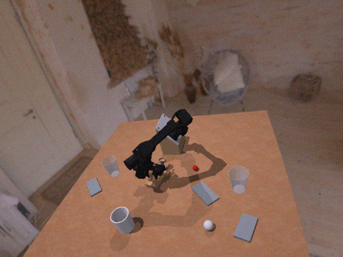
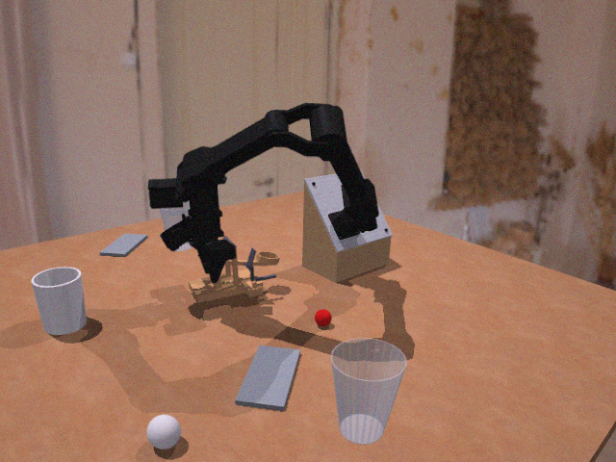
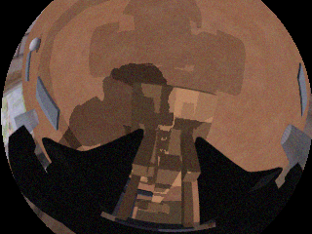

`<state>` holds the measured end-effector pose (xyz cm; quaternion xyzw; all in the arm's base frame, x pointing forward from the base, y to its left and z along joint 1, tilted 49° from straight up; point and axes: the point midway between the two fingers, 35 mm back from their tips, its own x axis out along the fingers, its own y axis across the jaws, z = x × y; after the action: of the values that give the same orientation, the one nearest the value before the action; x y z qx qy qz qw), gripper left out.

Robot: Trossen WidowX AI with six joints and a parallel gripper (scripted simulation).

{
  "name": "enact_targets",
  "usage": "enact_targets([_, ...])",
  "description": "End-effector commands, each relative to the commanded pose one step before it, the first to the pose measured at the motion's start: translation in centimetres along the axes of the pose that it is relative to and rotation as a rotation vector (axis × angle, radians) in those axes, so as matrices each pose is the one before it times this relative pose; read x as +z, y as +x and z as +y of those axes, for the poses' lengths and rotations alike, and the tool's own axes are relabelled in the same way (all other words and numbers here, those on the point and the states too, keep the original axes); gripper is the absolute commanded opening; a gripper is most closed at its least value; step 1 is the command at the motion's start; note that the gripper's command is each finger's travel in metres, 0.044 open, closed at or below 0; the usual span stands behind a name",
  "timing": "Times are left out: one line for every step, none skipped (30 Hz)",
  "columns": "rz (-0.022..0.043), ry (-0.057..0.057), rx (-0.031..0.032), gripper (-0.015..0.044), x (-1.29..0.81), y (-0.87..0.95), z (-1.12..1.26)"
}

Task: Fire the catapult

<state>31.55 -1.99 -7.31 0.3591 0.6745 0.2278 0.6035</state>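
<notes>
My gripper [image 1: 151, 175] [image 2: 215, 279] [image 3: 170, 137] points down and is shut on the wooden catapult [image 2: 228, 295] [image 3: 192, 103], with the frame between its fingers. Whether the catapult's base touches the table cannot be told. The catapult's round cup [image 1: 162, 159] [image 2: 269, 257] sticks out toward the arm's base, and no ball shows in it. The red ball [image 1: 195, 167] [image 2: 322, 318] lies on the table, apart from the catapult. The white mug [image 1: 125, 223] [image 2: 62, 305] stands upright on the side of the catapult away from the arm's base.
Clear cups [image 1: 111, 166] [image 1: 238, 179] [image 2: 367, 385] stand on either side. A white ball [image 1: 208, 225] [image 2: 164, 431] and grey-blue slabs [image 1: 94, 187] [image 1: 205, 193] [image 1: 246, 227] [image 2: 269, 376] [image 2: 123, 244] lie on the table. The arm's wedge-shaped mount [image 1: 170, 146] [image 2: 318, 245] stands behind the catapult.
</notes>
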Motion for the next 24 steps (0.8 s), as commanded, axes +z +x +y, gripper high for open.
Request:
enact_targets([-0.03727, -0.0072, -0.00961, 0.0, 0.468, -3.731, -0.258])
enact_targets([0.0, 0.0, 0.0, 0.0, 0.0, 0.0, 0.0])
enact_targets([0.0, 0.0, 0.0, 0.0, 0.0, 0.0, 0.0])
enact_targets([-0.00047, 0.0015, 0.0018, 0.0, 0.11, 0.123, 0.024])
enact_targets([-0.00001, 0.0, -0.00001, 0.0, 0.002, 0.027, 0.0])
enact_targets([-0.00004, 0.0001, -0.00002, 0.0, 0.007, 0.082, -0.001])
enact_targets([-0.00006, 0.0001, -0.00002, 0.0, 0.009, 0.109, -0.002])
enact_targets([-0.00008, 0.0001, -0.00002, 0.0, 0.012, 0.158, -0.002])
enact_targets([-0.00008, 0.0001, -0.00001, 0.0, 0.012, 0.166, -0.002])
enact_targets([-0.00007, 0.0001, 0.0, 0.0, 0.011, 0.167, -0.002])
enact_targets([-0.00007, 0.0001, 0.00001, 0.0, 0.01, 0.166, -0.001])
enact_targets([-0.00006, 0.0001, 0.00002, 0.0, 0.009, 0.166, -0.001])
enact_targets([-0.00006, 0.0001, 0.00003, 0.0, 0.008, 0.166, -0.001])
enact_targets([-0.00005, 0.0001, 0.00004, 0.0, 0.007, 0.166, 0.0])
enact_targets([-0.00005, 0.0001, 0.00006, 0.0, 0.006, 0.166, 0.0])
enact_targets([-0.00004, 0.0001, 0.00007, 0.0, 0.005, 0.165, 0.0])
enact_targets([-0.00004, 0.0001, 0.00008, 0.0, 0.004, 0.165, 0.001])
enact_targets([-0.00003, 0.0001, 0.00009, 0.0, 0.003, 0.165, 0.001])
enact_targets([-0.00003, 0.0001, 0.0001, 0.0, 0.002, 0.165, 0.001])
enact_targets([-0.00002, 0.0001, 0.00011, 0.0, 0.002, 0.165, 0.002])
enact_targets([-0.00001, 0.0001, 0.00012, 0.0, 0.001, 0.164, 0.002])
enact_targets([-0.00001, 0.0001, 0.00013, 0.0, 0.0, 0.164, 0.002])
enact_targets([0.0, 0.0001, 0.00014, 0.0, -0.001, 0.164, 0.002])
enact_targets([0.0, 0.0001, 0.00016, 0.0, -0.002, 0.164, 0.003])
